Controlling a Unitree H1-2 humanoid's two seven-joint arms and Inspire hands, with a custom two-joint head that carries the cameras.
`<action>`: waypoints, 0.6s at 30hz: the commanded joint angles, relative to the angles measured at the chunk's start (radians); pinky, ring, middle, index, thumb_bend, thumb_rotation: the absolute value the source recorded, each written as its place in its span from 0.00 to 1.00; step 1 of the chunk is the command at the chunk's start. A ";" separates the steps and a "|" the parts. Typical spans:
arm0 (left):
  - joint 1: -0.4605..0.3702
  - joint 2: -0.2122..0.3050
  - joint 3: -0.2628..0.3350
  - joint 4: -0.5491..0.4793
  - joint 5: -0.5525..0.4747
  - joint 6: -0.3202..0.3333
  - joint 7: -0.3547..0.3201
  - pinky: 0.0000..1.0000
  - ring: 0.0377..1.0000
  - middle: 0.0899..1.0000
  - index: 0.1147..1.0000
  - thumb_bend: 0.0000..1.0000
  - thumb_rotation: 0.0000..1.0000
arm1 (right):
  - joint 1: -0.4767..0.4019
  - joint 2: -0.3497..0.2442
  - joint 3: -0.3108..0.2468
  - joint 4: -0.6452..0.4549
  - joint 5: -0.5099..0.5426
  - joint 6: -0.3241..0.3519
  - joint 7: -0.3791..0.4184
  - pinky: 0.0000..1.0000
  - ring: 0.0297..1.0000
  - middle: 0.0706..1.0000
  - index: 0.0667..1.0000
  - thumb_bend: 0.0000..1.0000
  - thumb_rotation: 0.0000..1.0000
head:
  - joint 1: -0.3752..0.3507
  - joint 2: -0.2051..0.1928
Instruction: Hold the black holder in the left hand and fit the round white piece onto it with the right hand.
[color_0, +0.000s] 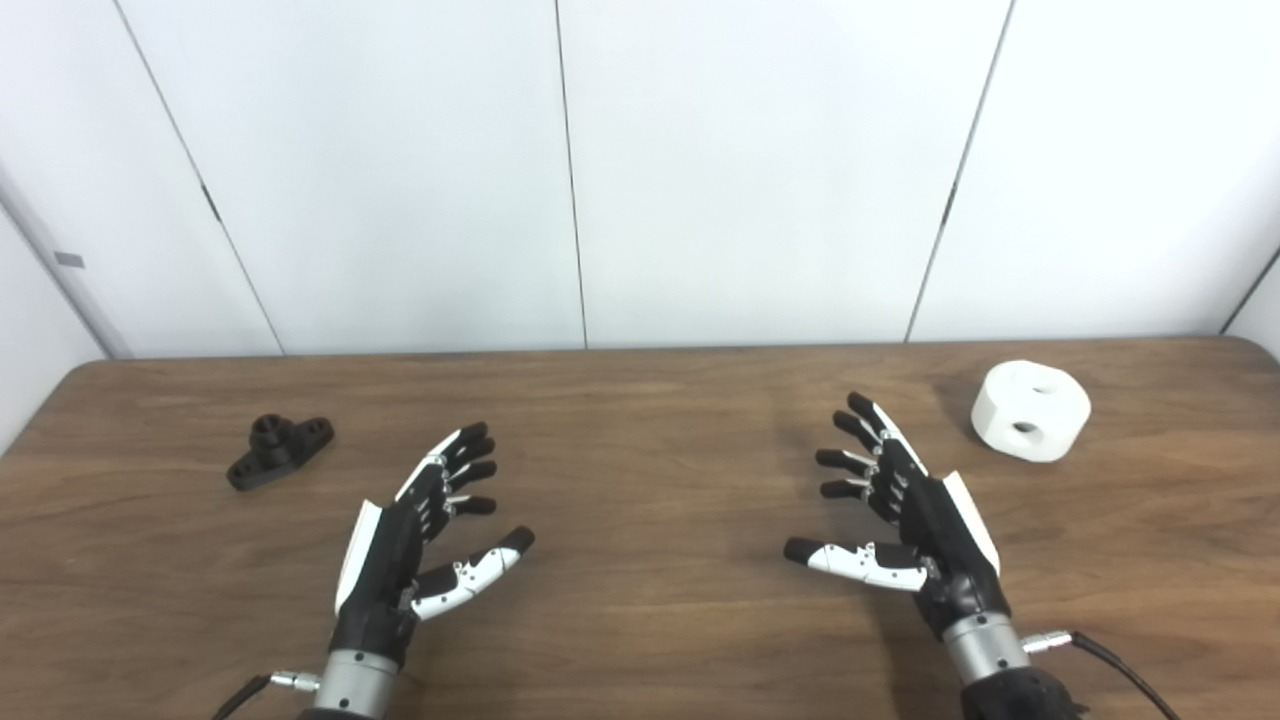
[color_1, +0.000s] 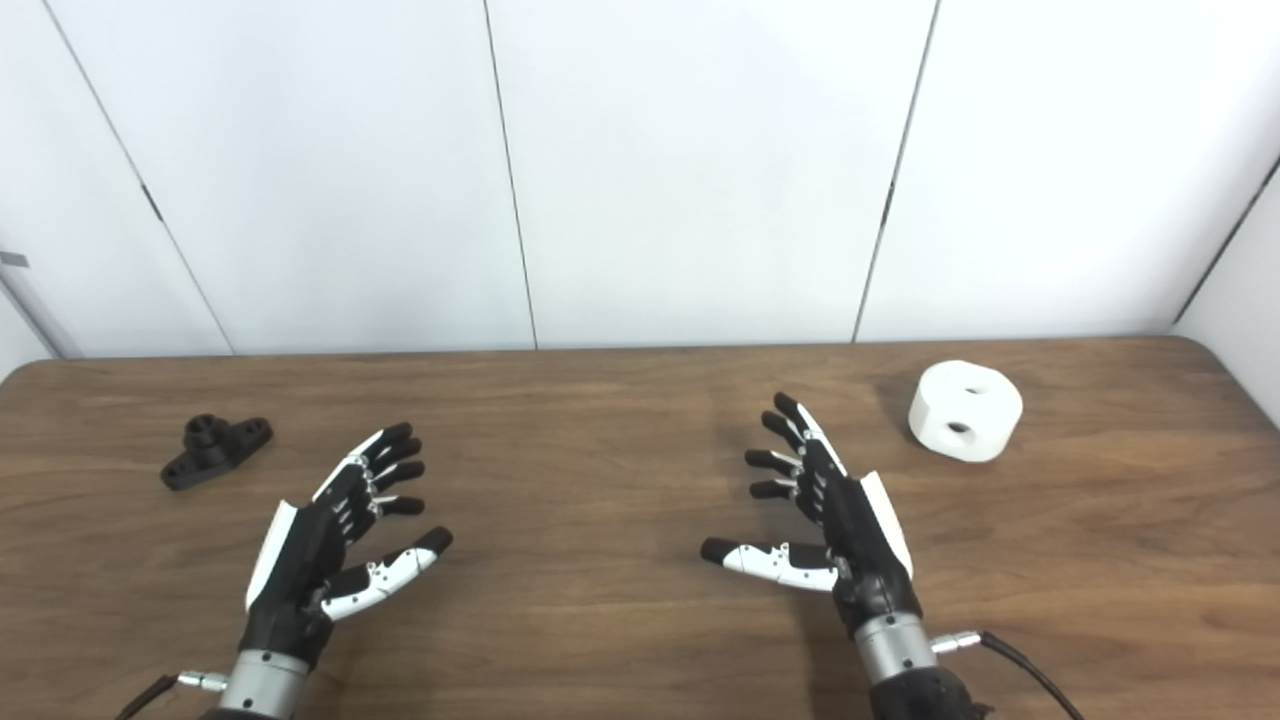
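My left hand (color_0: 420, 540) spread wide, empty | black holder (color_0: 279, 451) lay ahead-left of it, long axis slanting away rightward | right hand (color_0: 900, 520) likewise wide, round white piece (color_0: 1030, 410) ahead-right.

No writing to read

We find no legible text, label, brand, number or sign on anything in either view.

- Wooden surface (color_0: 640, 600): dark brown, grain running left to right, rounded far corners.
- White wall panels (color_0: 400, 170) behind the surface, split by thin dark seams.
- Small grey tab (color_0: 69, 260) on far-left panel.
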 joint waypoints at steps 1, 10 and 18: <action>-0.012 -0.001 0.002 -0.035 -0.007 -0.012 0.002 0.69 0.82 0.85 0.87 0.64 0.05 | -0.014 -0.003 0.001 -0.040 0.008 -0.016 0.004 0.67 0.78 0.90 0.95 0.77 0.07 | 0.000 0.001; -0.006 -0.007 -0.001 -0.038 -0.010 -0.018 0.003 0.68 0.82 0.84 0.86 0.64 0.03 | -0.008 -0.007 0.001 -0.041 0.012 -0.019 0.006 0.67 0.78 0.90 0.95 0.77 0.07 | 0.039 0.002; -0.007 -0.042 -0.029 -0.020 0.051 -0.021 0.027 0.65 0.79 0.82 0.85 0.67 0.11 | 0.006 -0.041 -0.019 -0.048 0.040 -0.025 0.029 0.68 0.78 0.91 0.97 0.72 0.04 | 0.328 -0.052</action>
